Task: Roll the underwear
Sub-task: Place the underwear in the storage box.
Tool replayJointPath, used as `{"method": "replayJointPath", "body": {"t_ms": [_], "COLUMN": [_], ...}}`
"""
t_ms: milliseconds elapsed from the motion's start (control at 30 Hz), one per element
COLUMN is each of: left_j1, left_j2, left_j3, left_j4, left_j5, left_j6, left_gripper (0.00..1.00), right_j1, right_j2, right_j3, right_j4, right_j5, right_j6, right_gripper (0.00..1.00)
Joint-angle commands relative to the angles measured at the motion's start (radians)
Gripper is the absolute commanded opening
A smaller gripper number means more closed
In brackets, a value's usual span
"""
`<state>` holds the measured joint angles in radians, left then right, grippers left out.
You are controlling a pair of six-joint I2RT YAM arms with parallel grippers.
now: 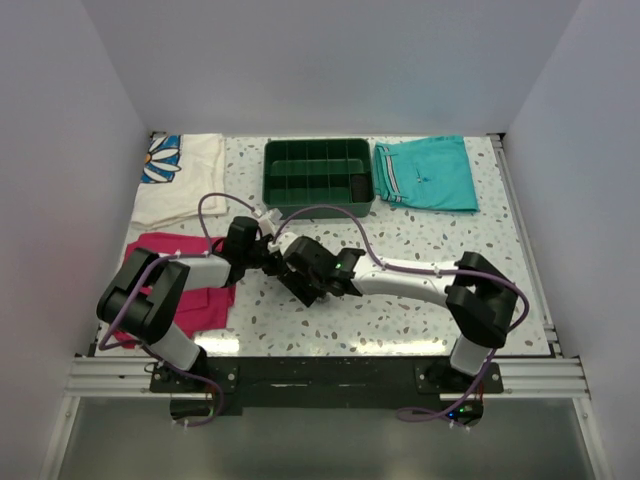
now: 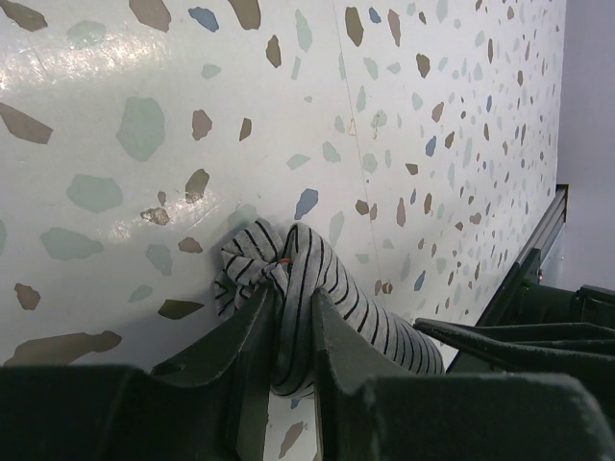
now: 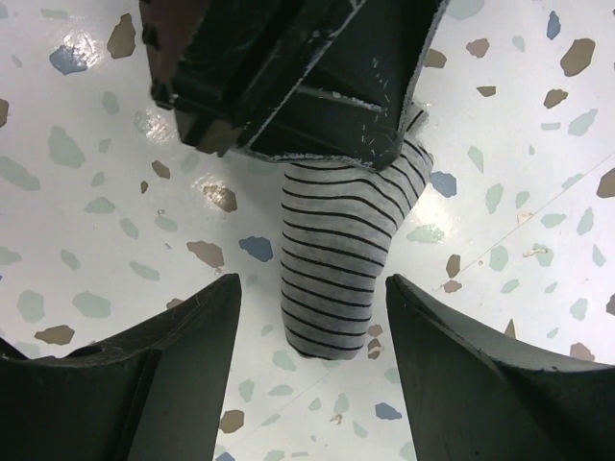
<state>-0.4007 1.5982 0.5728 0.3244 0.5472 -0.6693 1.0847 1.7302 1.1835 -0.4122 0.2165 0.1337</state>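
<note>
Snugly, underwear (image 2: pixel 332 288) between left fingers (image 2: pixel 238 348).

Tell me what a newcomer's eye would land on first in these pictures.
Mid-table, the left gripper has its jaws pinched on the striped underwear, a tight roll, while the right gripper straddles its free end, jaws open. At the far edge sit a green tray and teal shorts.

The underwear (image 2: pixel 332 274) is pale grey with fine dark stripes and a speck of red trim. The tabletop (image 1: pixel 420 240) is white, flecked brown, teal and blue. At the top sit a dark green tray (image 1: pixel 300 198) and teal shorts (image 1: pixel 425 172); lower left, a magenta cloth (image 1: pixel 210 305).
</note>
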Motion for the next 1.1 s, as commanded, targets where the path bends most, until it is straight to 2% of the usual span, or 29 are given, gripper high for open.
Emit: {"method": "replayJointPath", "body": {"t_ms": [0, 333, 700, 1067], "left_j1": [-0.007, -0.009, -0.009, -0.009], "left_j2": [0.035, 0.039, 0.035, 0.032], "left_j3": [0.01, 0.021, 0.019, 0.019], "left_j4": [-0.071, -0.085, -0.082, -0.085], "left_j5": [-0.032, -0.033, -0.024, -0.021], "left_j6": [0.048, 0.051, 0.05, 0.053], "left_gripper": [0.24, 0.24, 0.24, 0.24], "right_j1": [0.027, 0.09, 0.095, 0.095], "right_j2": [0.0, 0.068, 0.14, 0.178], "right_j3": [0.019, 0.034, 0.018, -0.059], "right_j4": [0.021, 0.029, 0.016, 0.026], "right_j5": [0.078, 0.138, 0.204, 0.201], "right_j6": [-0.042, -0.071, -0.048, -0.005], "right_gripper": [0.65, 0.63, 0.59, 0.58]}}
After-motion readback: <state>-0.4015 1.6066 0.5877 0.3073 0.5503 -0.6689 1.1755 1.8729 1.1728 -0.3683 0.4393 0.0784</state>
